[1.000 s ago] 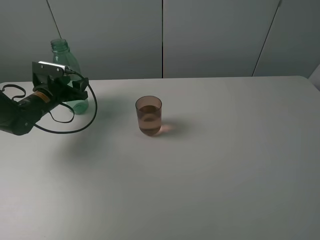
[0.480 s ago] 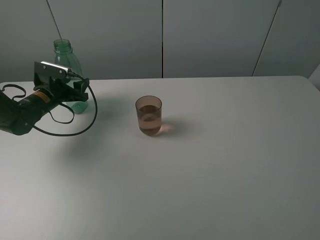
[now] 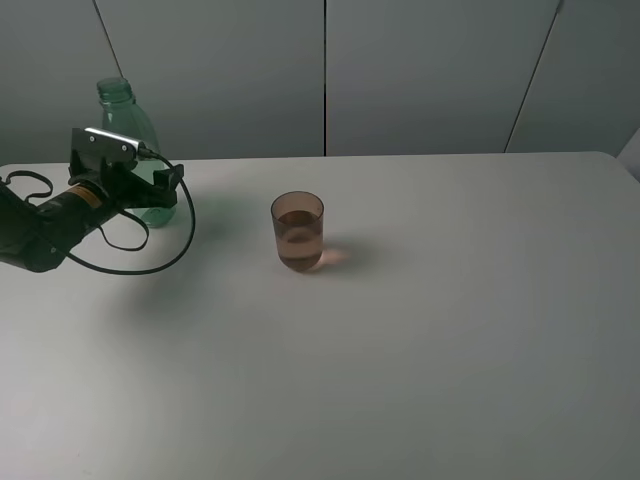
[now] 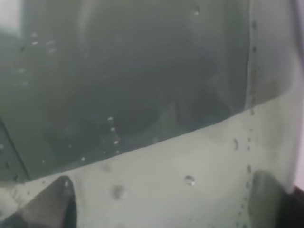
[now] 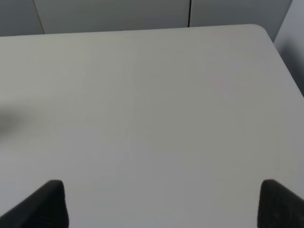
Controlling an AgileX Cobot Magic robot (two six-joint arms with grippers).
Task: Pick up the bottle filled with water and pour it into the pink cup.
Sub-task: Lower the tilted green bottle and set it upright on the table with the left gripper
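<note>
A: Where is the bottle (image 3: 128,130) sitting, and how much room is there around it?

B: It is standing upright at the far left of the worktop (image 3: 420,330), close to the far edge, with the grey wall panels (image 3: 430,70) just behind it. The left end effector (image 3: 160,192) is reaching in from the left and wrapping around the bottle's lower half, its fingers spread to either side of the green plastic. From the high view I cannot tell if the fingers are pressing the bottle or only flanking it.

A: Is the left wrist view helping?

B: Not much. The bottle (image 4: 152,95) is filling nearly the whole picture, showing the worktop's far edge through it and droplets on the wall, and two dark fingertips (image 4: 52,204) are showing at the corners, wide apart.

A: And the pink cup (image 3: 298,232)?

B: It is standing upright near the middle of the worktop, well apart from the bottle and to its right, with liquid showing inside. Open surface is lying all around it, and the whole right half and near side are bare up to the right corner.

A: The right end effector (image 5: 161,202)?

B: It is hanging over bare worktop (image 5: 152,104) with its fingers spread wide, holding nothing, near the far right corner.
</note>
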